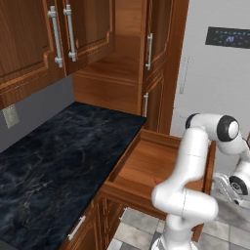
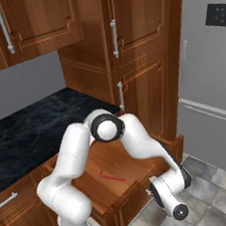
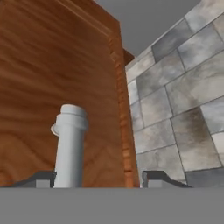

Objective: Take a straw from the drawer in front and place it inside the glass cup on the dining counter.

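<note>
Plainly, my gripper (image 3: 98, 179), jaws apart around the drawer (image 2: 137, 194) handle (image 3: 70, 144), could snag it withdrawing, jolting the straw (image 2: 112, 177) behind.

Reddish-brown upper cabinets (image 1: 29, 44) with silver bar handles (image 1: 56, 36) hang over a grey backsplash carrying a pale wall outlet (image 1: 10, 115), and a tall wooden pantry cabinet (image 2: 138, 56) stands at the far end of the black countertop. To its right rises a grey refrigerator (image 2: 210, 73) with a dark display panel (image 1: 227, 37) near its top (the digits are too blurred to read). The floor (image 3: 183, 100) is laid in grey stone tiles, and a small drawer with a silver handle (image 1: 76, 228) sits under the countertop's front edge
</note>
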